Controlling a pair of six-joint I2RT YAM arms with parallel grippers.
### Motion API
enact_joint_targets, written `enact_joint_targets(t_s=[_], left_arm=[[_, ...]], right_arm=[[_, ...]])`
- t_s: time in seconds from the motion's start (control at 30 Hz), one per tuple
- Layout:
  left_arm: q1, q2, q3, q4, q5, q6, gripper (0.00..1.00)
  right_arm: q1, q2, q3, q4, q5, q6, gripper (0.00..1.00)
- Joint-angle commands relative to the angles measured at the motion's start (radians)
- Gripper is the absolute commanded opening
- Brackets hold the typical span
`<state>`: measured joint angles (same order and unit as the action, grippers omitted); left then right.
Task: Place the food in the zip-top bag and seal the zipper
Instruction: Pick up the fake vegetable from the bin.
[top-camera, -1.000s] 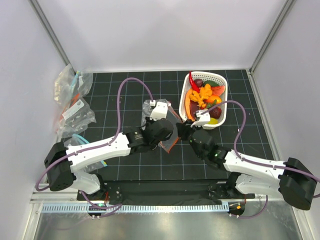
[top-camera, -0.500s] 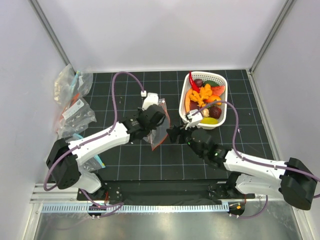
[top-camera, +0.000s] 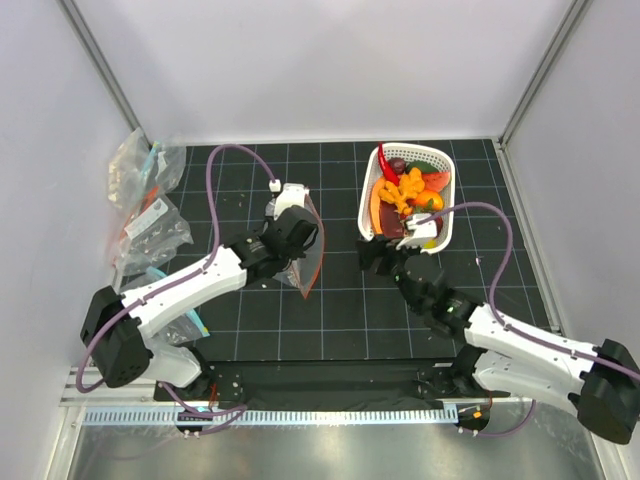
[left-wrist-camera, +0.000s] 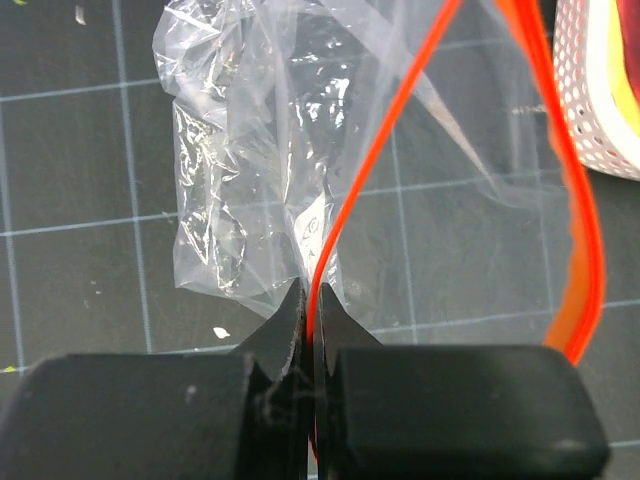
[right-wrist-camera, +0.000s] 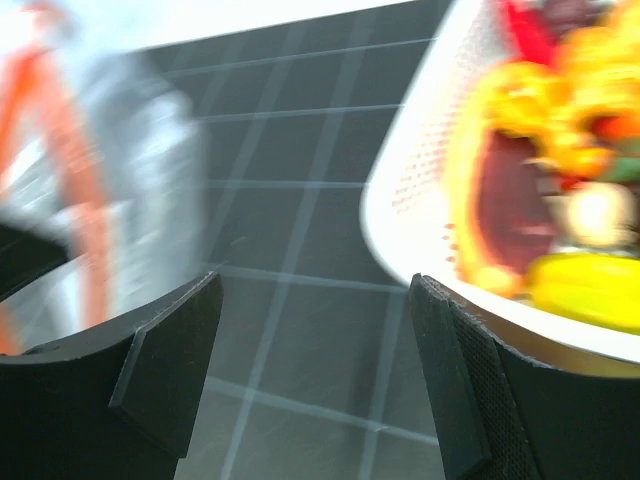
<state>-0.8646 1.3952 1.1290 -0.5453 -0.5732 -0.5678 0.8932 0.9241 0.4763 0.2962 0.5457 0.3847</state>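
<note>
The clear zip-top bag (top-camera: 290, 262) hangs from my left gripper (top-camera: 303, 250), left of centre. In the left wrist view the left gripper (left-wrist-camera: 312, 305) is shut on one side of the red-orange zipper (left-wrist-camera: 345, 190), and the bag (left-wrist-camera: 250, 170) hangs open with the other side of the strip curving apart at the right. No slider shows. The food (top-camera: 408, 190), a red chili with orange, yellow and dark pieces, lies in the white basket (top-camera: 442, 232). My right gripper (top-camera: 372, 256) is open and empty, just short of the basket's near-left corner (right-wrist-camera: 405, 190), with the food (right-wrist-camera: 560, 150) blurred beyond.
Clear bags with teal marks (top-camera: 148, 205) lie piled by the left wall. The basket's edge (left-wrist-camera: 600, 100) shows at the right of the left wrist view. The bag's orange strip (right-wrist-camera: 75, 170) is at the left of the right wrist view. Black grid mat covers the table.
My left gripper has carried the bag left and back, away from the centre. My right gripper, which was at the bag, has moved right toward the basket and is open.
</note>
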Motion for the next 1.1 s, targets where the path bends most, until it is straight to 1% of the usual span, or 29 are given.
enact_joint_targets(t_s=[0.0, 0.03, 0.07, 0.1, 0.13, 0.17, 0.2, 0.3, 0.33, 0.4, 0.43, 0.47, 0.5, 0.63, 0.73, 0.77, 0.8, 0.87, 0.9, 0.93, 1.07], left_arm=[[-0.007, -0.039, 0.014, -0.024, -0.077, 0.006, 0.00], [-0.013, -0.042, 0.017, -0.033, -0.097, 0.005, 0.00], [-0.016, -0.045, 0.017, -0.038, -0.117, 0.003, 0.00], [-0.020, -0.048, 0.018, -0.042, -0.129, 0.002, 0.00], [-0.027, -0.048, 0.020, -0.050, -0.151, 0.003, 0.00], [-0.030, -0.047, 0.026, -0.056, -0.163, 0.003, 0.00], [-0.034, -0.041, 0.032, -0.065, -0.181, 0.003, 0.00], [-0.082, -0.021, 0.067, -0.143, -0.308, 0.003, 0.00], [-0.088, -0.007, 0.080, -0.166, -0.388, -0.001, 0.00], [-0.093, 0.005, 0.107, -0.220, -0.428, -0.026, 0.00], [-0.094, 0.007, 0.110, -0.222, -0.432, -0.026, 0.00], [-0.094, 0.010, 0.107, -0.220, -0.410, -0.023, 0.00], [-0.094, 0.010, 0.107, -0.211, -0.392, -0.015, 0.00], [-0.094, 0.033, 0.121, -0.208, -0.341, 0.003, 0.00], [-0.094, 0.042, 0.127, -0.200, -0.286, 0.006, 0.00], [-0.094, 0.042, 0.124, -0.194, -0.277, 0.011, 0.00], [-0.094, 0.044, 0.123, -0.188, -0.271, 0.011, 0.00], [-0.094, 0.045, 0.123, -0.188, -0.267, 0.013, 0.00], [-0.094, 0.042, 0.124, -0.189, -0.267, 0.013, 0.00], [-0.094, 0.039, 0.124, -0.188, -0.266, 0.013, 0.00], [-0.094, 0.011, 0.111, -0.179, -0.257, 0.013, 0.00]], right_arm=[[-0.104, -0.030, 0.059, -0.098, 0.066, 0.075, 0.83], [-0.159, -0.027, 0.091, -0.132, 0.047, 0.101, 0.83], [-0.192, -0.022, 0.091, -0.132, 0.046, 0.109, 0.84], [-0.220, -0.005, 0.123, -0.149, 0.011, 0.120, 0.84], [-0.243, 0.010, 0.137, -0.158, 0.005, 0.140, 0.87], [-0.285, 0.025, 0.153, -0.163, -0.001, 0.144, 0.88], [-0.302, 0.044, 0.180, -0.170, -0.001, 0.152, 0.88], [-0.373, 0.140, 0.212, -0.154, 0.013, 0.203, 0.92], [-0.388, 0.194, 0.220, -0.144, 0.011, 0.213, 0.92], [-0.433, 0.252, 0.264, -0.135, -0.001, 0.215, 0.93], [-0.447, 0.281, 0.287, -0.147, -0.004, 0.214, 0.94], [-0.465, 0.342, 0.310, -0.158, -0.013, 0.215, 0.95], [-0.480, 0.369, 0.350, -0.163, -0.027, 0.214, 0.96], [-0.566, 0.516, 0.441, -0.152, -0.088, 0.218, 0.98], [-0.586, 0.634, 0.539, -0.160, -0.095, 0.191, 1.00], [-0.588, 0.669, 0.565, -0.170, -0.080, 0.187, 1.00], [-0.588, 0.727, 0.623, -0.196, -0.032, 0.187, 1.00], [-0.588, 0.792, 0.677, -0.215, 0.008, 0.168, 0.99], [-0.588, 0.820, 0.732, -0.241, 0.045, 0.163, 1.00], [-0.589, 0.879, 0.755, -0.246, 0.060, 0.154, 1.00], [-0.593, 0.992, 0.846, -0.272, 0.138, 0.135, 1.00]])
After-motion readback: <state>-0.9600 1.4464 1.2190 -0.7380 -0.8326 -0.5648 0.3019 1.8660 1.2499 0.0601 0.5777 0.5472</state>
